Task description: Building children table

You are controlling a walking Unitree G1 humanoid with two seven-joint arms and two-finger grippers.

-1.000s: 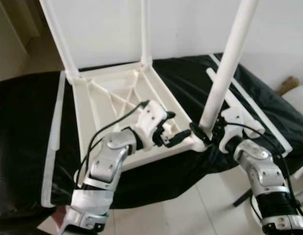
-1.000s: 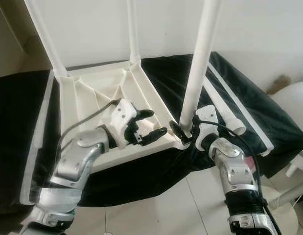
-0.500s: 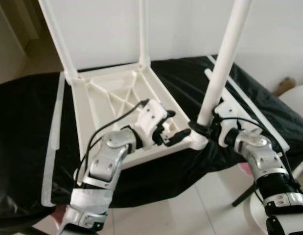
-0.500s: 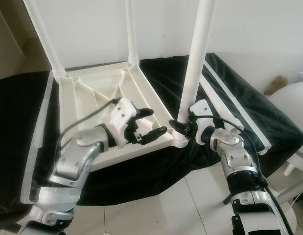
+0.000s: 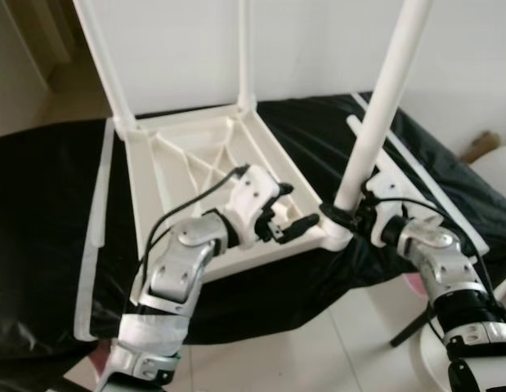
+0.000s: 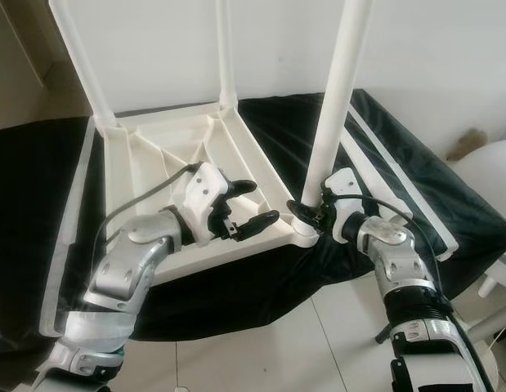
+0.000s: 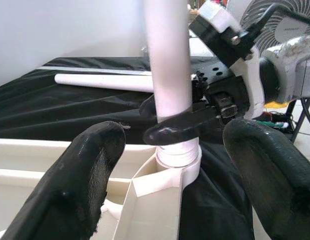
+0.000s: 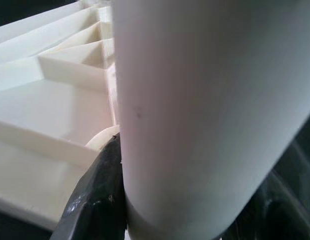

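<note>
The white tabletop (image 5: 195,163) is lying upside down on a black cloth (image 5: 40,245), ribs facing up, its near edge resting on the cloth. Two legs are standing upright in the far sockets: the far-left leg (image 5: 101,57) at 11 o'clock of the tabletop and the far-middle leg (image 5: 244,49) at 1 o'clock. A third leg, the near leg (image 5: 383,98), is rising from the socket (image 5: 338,233) at the tabletop's 4 o'clock corner, leaning slightly to the right as it climbs.

The right gripper (image 6: 306,214) is pinching the near leg right at its base, just above the socket. In the left wrist view its black fingers (image 7: 180,129) are wrapping around the white tube just over the collar, and in the right wrist view the tube is pressing tight against one finger (image 8: 102,195).

The left gripper (image 5: 285,212) is hanging over the tabletop's near rim, at 9 o'clock of the socket, with its fingers spread apart and touching nothing; the left wrist view is looking between the two pads (image 7: 84,185) straight at the near leg and the socket.

A loose leg (image 7: 102,81) is lying flat on the cloth beyond the socket, at 2 o'clock of the tabletop. Long white strips are lying on the cloth too: one strip (image 5: 96,237) along the tabletop's left side at 9 o'clock, another strip (image 6: 400,175) running diagonally at 3 o'clock. A white wall (image 5: 318,41) is standing behind it all.
</note>
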